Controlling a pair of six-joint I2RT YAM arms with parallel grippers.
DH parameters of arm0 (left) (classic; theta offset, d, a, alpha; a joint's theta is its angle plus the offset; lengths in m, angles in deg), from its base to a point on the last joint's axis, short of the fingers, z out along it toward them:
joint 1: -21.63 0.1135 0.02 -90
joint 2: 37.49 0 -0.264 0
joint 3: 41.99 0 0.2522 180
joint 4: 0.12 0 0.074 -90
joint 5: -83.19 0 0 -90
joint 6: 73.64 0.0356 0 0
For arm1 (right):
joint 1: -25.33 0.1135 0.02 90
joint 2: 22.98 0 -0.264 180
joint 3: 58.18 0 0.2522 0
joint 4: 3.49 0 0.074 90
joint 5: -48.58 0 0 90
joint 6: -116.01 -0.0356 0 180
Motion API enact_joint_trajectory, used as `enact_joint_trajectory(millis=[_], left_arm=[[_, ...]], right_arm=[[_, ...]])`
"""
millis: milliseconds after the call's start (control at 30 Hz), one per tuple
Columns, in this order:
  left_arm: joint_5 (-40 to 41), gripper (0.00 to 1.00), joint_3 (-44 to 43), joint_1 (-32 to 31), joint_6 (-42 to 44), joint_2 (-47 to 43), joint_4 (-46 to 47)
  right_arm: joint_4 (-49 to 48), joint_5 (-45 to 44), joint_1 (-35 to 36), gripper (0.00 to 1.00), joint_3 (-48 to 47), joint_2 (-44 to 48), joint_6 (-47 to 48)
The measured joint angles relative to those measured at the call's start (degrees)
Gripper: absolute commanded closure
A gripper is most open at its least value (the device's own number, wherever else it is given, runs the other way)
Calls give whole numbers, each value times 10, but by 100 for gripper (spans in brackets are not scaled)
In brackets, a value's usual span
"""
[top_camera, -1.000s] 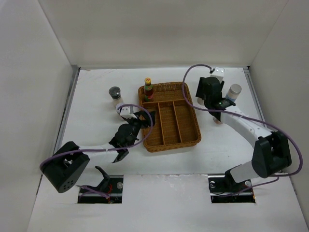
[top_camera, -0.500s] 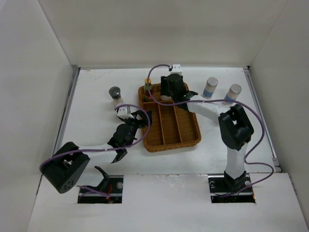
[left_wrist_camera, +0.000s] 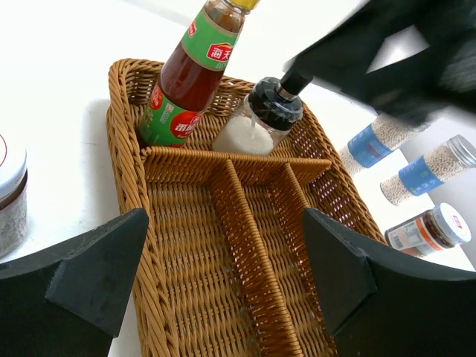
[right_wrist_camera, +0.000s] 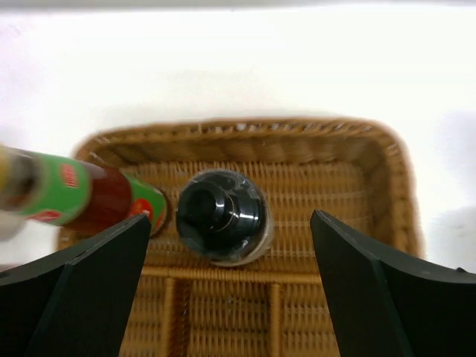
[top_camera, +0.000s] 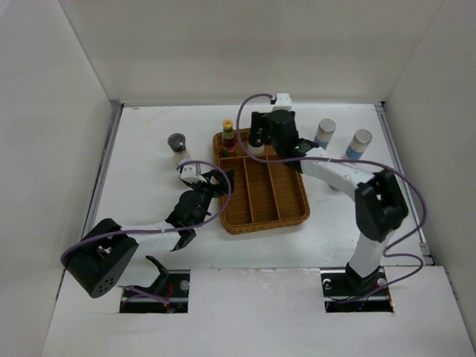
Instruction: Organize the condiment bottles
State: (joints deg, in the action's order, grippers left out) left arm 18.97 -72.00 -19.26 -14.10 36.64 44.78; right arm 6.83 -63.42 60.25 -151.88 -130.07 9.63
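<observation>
Right wrist view: right tool [right_wrist_camera: 230, 217] spread wide over shaker [right_wrist_camera: 221, 216], not gripping it. Shaker stands in tray's [right_wrist_camera: 394, 163] far compartment, beside sauce bottle [right_wrist_camera: 82, 197].

Step, judged: placement done. Next: lift clear, fetch banded bottles [top_camera: 323, 134] right of tray.

Left tool [left_wrist_camera: 224, 223] spread, empty, at tray's near-left.

Tray woven wicker. Shaker has a glossy black cap, clear round body, white grains.
</observation>
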Motion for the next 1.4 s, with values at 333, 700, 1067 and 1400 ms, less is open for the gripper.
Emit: enact_joint_trajectory(millis=[333,700,1067,1400], left_arm=[[-3,15,0,0,0,0,0],[-5,15,0,-1,0,3,0],[-5,15,0,-1,0,3,0],[-5,15,0,-2,0,3,0]], right_arm=[[-40,-42,-187,0,82,203,5],[19,23,-247,0,79,59,5],[23,14,-253,46,64,25,14],[-12,-7,-195,46,120,156,31]])
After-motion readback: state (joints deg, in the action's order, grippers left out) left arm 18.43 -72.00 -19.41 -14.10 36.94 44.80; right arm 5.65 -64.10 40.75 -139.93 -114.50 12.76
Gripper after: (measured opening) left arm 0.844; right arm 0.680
